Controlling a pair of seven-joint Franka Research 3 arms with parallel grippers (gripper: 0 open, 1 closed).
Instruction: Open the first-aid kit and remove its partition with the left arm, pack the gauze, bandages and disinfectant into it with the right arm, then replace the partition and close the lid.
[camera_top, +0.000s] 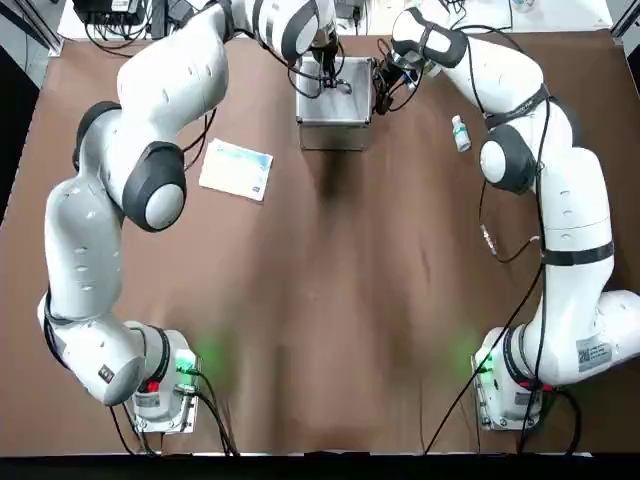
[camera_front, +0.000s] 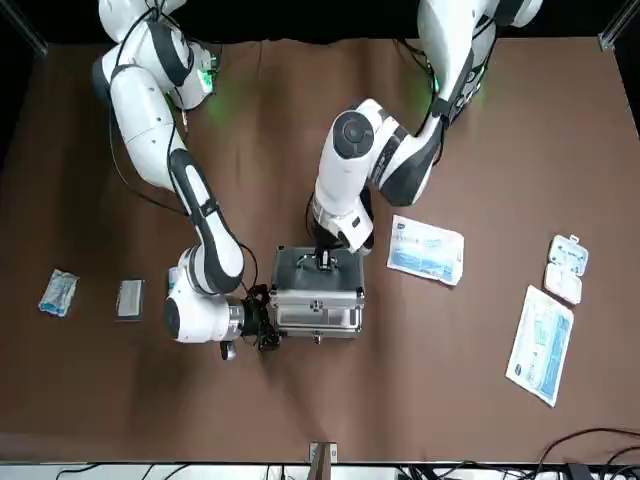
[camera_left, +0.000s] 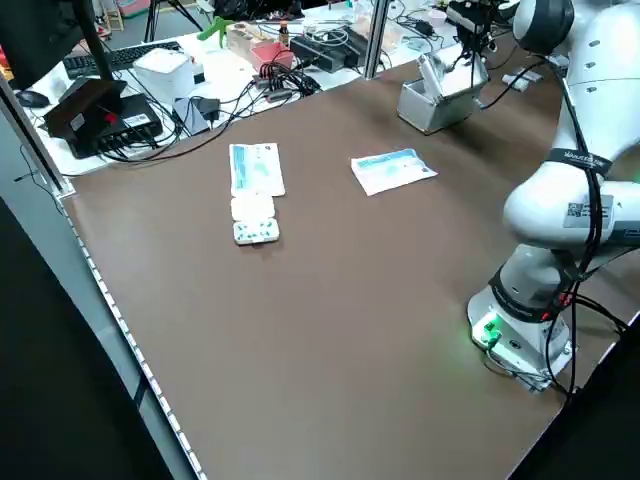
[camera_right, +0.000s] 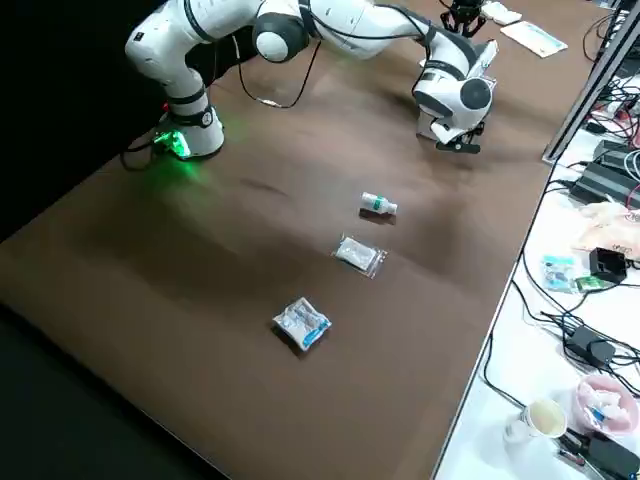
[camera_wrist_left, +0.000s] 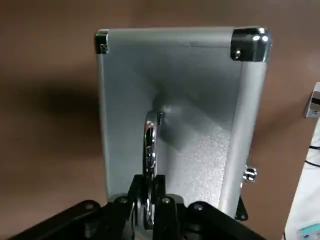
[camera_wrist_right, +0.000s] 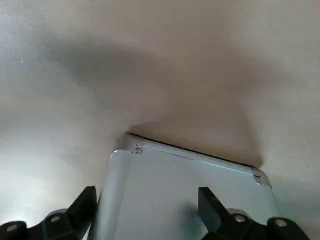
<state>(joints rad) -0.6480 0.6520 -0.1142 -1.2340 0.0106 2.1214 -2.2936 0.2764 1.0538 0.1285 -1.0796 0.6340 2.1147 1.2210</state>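
Silver first-aid kit (camera_front: 318, 293) partly open | left pincer (camera_wrist_left: 148, 199) pinching handle (camera_wrist_left: 149, 150) | right pincer (camera_wrist_right: 150, 207) spread beside | packet (camera_top: 236, 169) near

No text or label is sharp enough to read

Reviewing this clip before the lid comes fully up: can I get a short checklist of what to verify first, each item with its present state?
1. Left gripper shut on the loop handle of the lid: ok.
2. Right gripper open around the side of the first-aid kit to steady it: ok; contact cannot tell.
3. Front latches released: cannot tell.
4. Lid not yet raised: no, it is already tilted up off the case.
5. Disinfectant lies apart from the kit on the right arm's side: ok.
6. Blue-white packet lies clear of the case: ok.
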